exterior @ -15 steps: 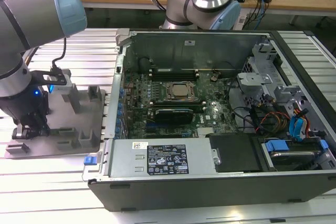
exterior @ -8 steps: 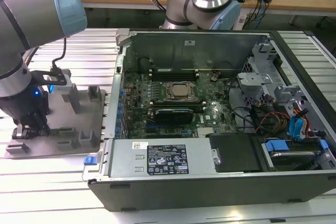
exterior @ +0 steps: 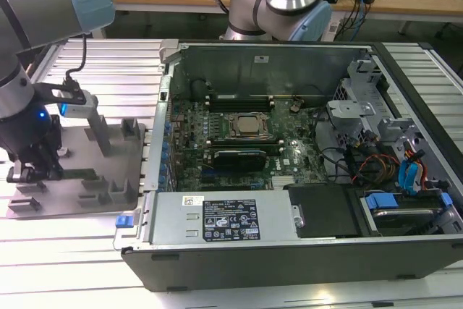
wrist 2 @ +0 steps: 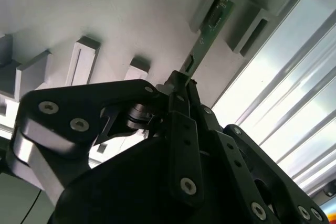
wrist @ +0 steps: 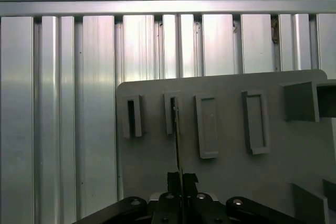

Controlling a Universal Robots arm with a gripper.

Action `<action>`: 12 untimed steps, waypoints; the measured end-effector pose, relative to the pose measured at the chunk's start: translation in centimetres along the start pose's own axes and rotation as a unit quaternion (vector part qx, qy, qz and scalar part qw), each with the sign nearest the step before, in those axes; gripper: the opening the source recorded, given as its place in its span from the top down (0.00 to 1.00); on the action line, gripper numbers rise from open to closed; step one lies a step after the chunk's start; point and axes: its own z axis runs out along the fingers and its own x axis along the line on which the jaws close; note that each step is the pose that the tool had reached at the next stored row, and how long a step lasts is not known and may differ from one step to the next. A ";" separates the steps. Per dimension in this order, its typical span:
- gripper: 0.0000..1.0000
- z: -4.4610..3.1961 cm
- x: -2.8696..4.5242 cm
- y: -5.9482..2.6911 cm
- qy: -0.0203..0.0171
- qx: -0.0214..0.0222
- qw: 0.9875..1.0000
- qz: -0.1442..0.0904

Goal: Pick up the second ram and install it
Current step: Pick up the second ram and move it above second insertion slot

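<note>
The jaws are pressed together on the second ram [wrist 2: 212, 17], pinching the slim green stick by its two flat faces. From that grip the stick runs straight away from the black fingers [wrist 2: 179, 129], and its far end sits between the raised walls of a slot in the grey holder tray [wrist 2: 131, 19]. In the first wrist view the second ram [wrist: 177, 140] appears edge-on, a thin line from the jaws to one of the tray's narrow slots. The part of the stick inside the grip is covered by the fingers, so how far it reaches in cannot be told. In the exterior view the tray rests on the ribbed metal surface [exterior: 108, 70] at that view's left, with the arm [exterior: 43, 5] above it cut off by the frame. There the jaw tips are hard to make out. The open computer case [exterior: 289, 233] stands just beside the tray, on the exterior view's right.
</note>
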 end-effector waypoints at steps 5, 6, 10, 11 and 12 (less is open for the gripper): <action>0.89 -1.26 -0.02 0.06 0.000 0.000 1.000 0.000; 0.89 -1.60 -0.03 0.07 0.000 0.000 1.000 0.000; 0.89 -2.32 -0.04 0.10 0.000 0.000 1.000 0.000; 0.89 -2.49 -0.04 0.11 0.000 0.000 1.000 0.000; 0.89 -2.63 -0.05 0.12 0.000 0.000 1.000 0.000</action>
